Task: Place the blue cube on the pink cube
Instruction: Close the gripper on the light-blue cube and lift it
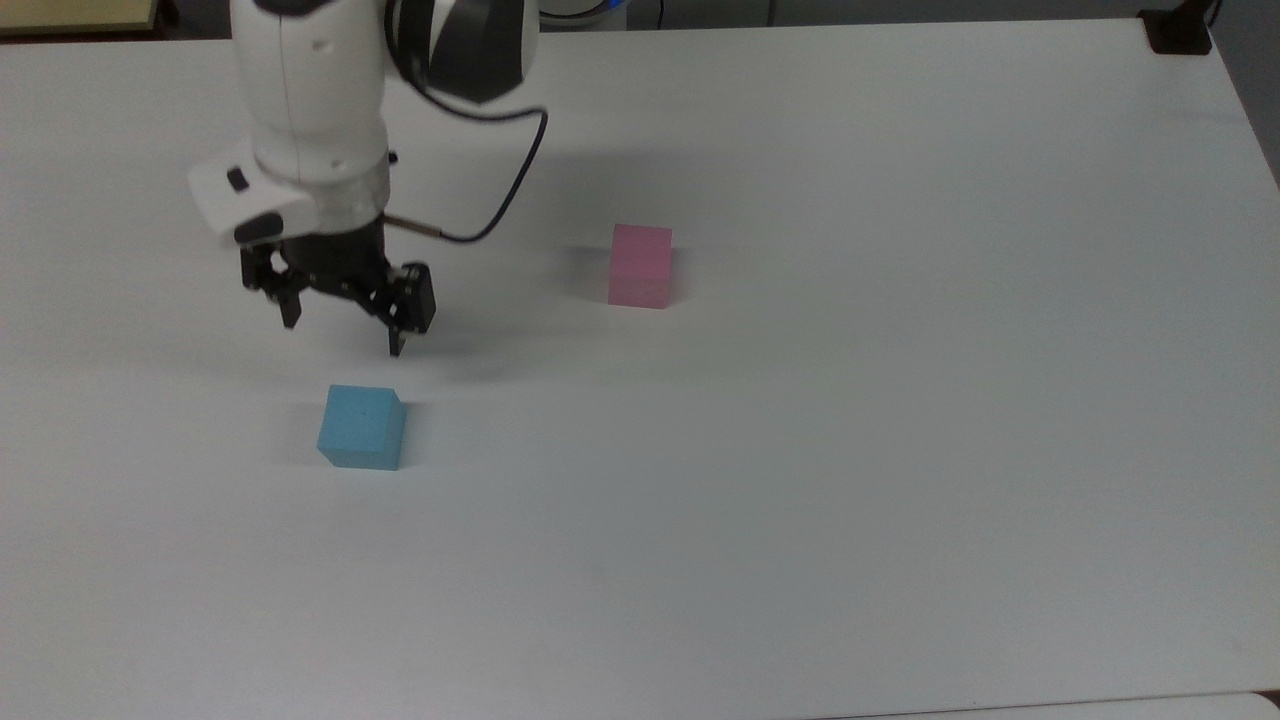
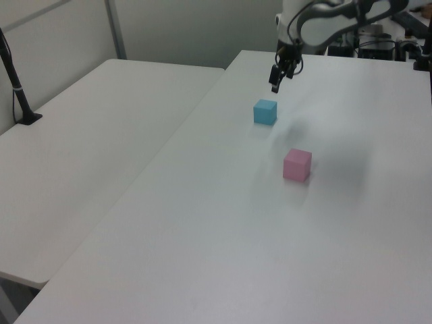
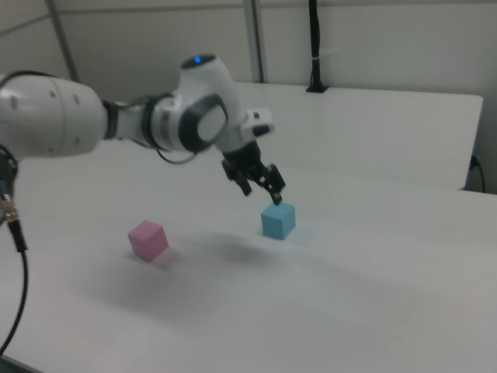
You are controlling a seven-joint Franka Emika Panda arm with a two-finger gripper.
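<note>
The blue cube (image 1: 361, 427) (image 2: 265, 111) (image 3: 278, 221) rests on the white table (image 1: 800, 450) at the top view's lower left. The pink cube (image 1: 640, 264) (image 2: 297, 165) (image 3: 147, 238) stands apart from it, to the top view's upper right. My gripper (image 1: 343, 334) (image 2: 274, 86) (image 3: 262, 193) hangs open and empty, fingers pointing down, just above the blue cube and a little toward the top view's upper side, touching neither cube.
A black cable (image 1: 490, 200) loops from the wrist. A black post base (image 1: 1178, 30) sits at the table's far right corner in the top view. A second white table (image 2: 88, 135) adjoins on the left view's left, with a black stand (image 2: 17, 88).
</note>
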